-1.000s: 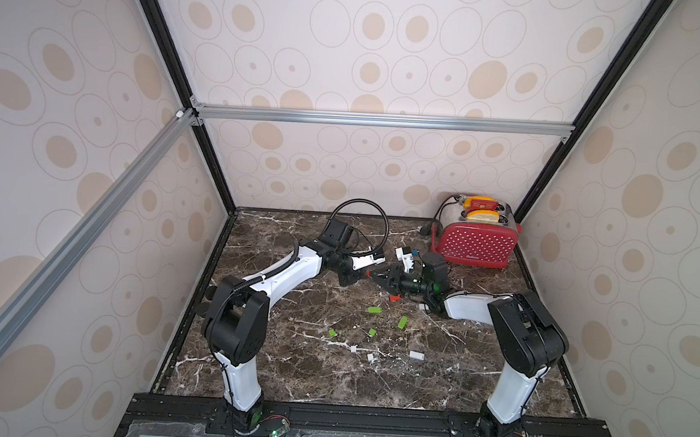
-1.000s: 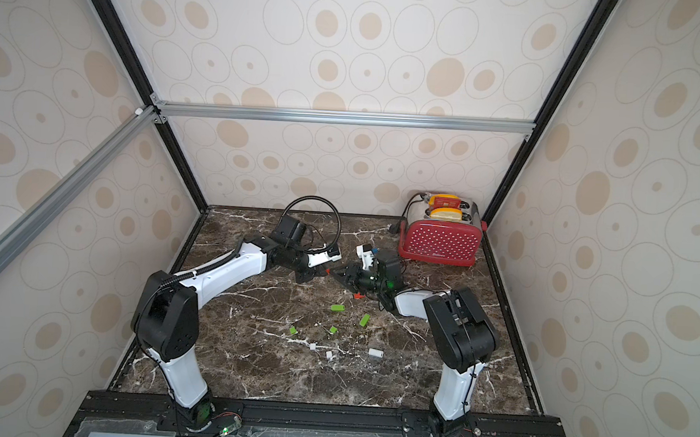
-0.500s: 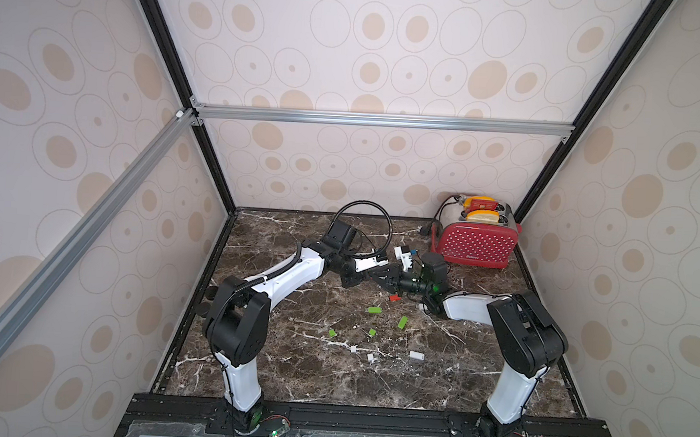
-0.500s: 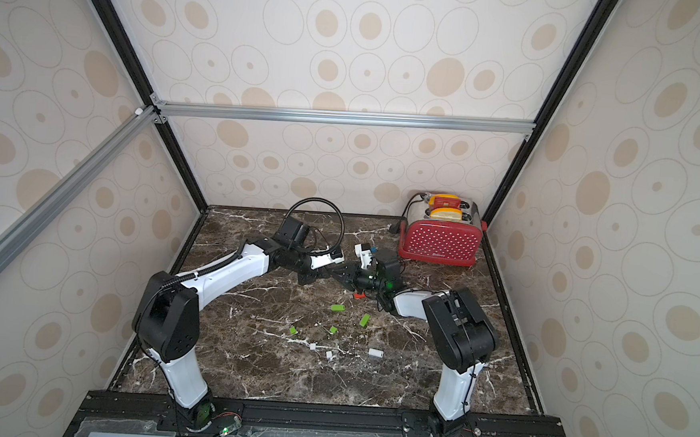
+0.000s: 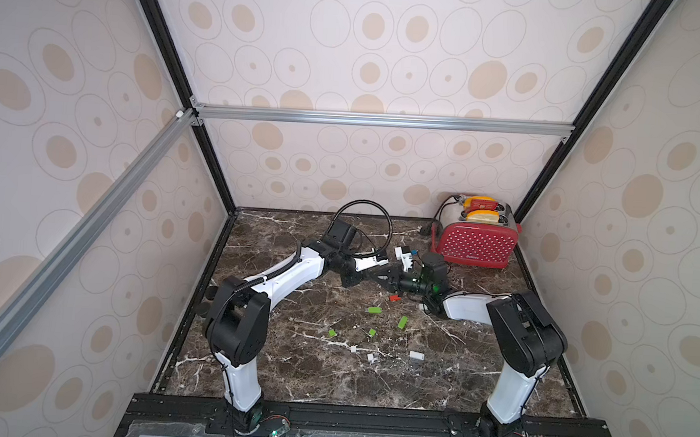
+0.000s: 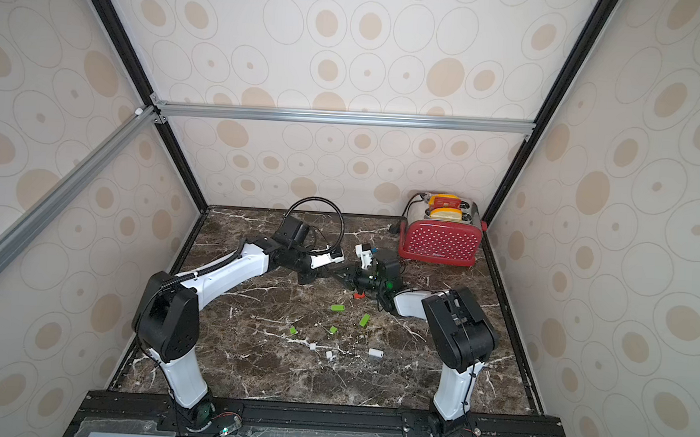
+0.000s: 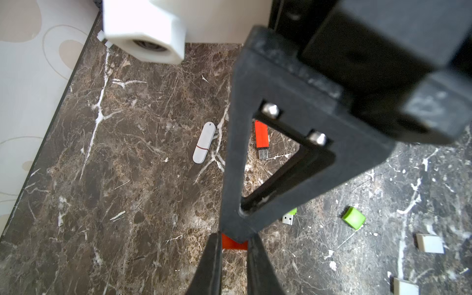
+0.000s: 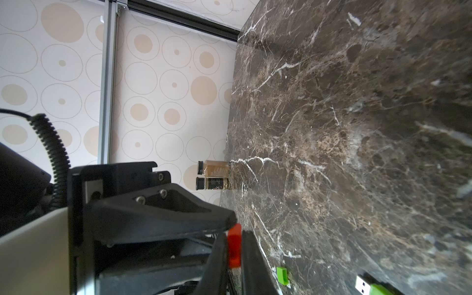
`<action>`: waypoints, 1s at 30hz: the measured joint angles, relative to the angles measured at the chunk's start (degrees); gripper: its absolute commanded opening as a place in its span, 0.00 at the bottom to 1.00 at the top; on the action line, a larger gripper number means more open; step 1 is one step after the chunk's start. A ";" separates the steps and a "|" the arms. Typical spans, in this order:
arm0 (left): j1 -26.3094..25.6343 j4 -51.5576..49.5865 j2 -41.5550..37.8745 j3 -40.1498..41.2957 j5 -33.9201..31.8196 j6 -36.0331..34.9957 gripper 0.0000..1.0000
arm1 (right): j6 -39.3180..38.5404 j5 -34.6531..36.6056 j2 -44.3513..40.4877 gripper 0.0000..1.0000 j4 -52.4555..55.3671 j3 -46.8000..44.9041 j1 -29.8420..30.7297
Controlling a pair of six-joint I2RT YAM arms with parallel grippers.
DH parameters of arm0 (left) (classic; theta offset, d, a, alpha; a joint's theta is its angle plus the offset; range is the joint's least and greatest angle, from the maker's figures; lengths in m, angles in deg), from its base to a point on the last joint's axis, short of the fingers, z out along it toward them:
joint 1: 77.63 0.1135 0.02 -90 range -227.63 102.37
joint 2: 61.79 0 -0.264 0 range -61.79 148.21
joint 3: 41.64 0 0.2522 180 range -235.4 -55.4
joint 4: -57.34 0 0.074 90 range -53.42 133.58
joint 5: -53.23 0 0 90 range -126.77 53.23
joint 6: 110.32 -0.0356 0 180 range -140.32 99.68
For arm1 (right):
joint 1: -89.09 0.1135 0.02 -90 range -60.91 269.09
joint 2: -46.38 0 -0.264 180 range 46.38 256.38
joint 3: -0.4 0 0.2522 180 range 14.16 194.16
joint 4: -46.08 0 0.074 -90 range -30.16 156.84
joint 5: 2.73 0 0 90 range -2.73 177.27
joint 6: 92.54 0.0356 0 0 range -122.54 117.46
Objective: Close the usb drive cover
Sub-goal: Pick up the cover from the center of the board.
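A small red usb drive cover point(image 8: 234, 245) is held above the table between both grippers, which meet tip to tip at mid-table. My right gripper point(image 8: 234, 238) is shut on it, jaws flat against its sides. My left gripper point(image 7: 233, 241) is shut on the same cover point(image 7: 231, 244) from the opposite side, and a right finger hides most of it there. The grippers are not crossed. In both top views the left gripper point(image 5: 367, 275) point(image 6: 328, 272) touches the right gripper point(image 5: 402, 282) point(image 6: 351, 278). A red usb drive point(image 7: 261, 136) lies on the table below, its metal plug bare, also seen as the red drive point(image 5: 394, 298).
Lying on the marble are a capped white drive point(image 7: 204, 143), a green drive point(image 7: 290, 217), a green cap point(image 7: 353, 217) and white caps point(image 7: 430, 244). A red toaster point(image 5: 476, 244) stands at the back right. Two spice jars point(image 8: 214, 175) stand by the wall.
My left gripper has moved right with the cover until it met the right gripper. The right jaws have closed onto the red cover.
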 measured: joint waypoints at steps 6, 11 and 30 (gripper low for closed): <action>-0.07 0.15 0.00 0.00 0.07 -0.15 0.42 | -0.02 -0.33 0.02 0.07 -0.55 0.00 0.04; -0.11 -0.09 -0.66 0.11 -0.26 -0.09 0.58 | -0.02 -0.96 0.00 0.07 -1.49 -0.17 -0.42; 18.78 10.95 -13.20 9.75 20.83 45.03 0.68 | 4.04 -0.17 -7.17 0.07 -4.85 -2.34 -3.76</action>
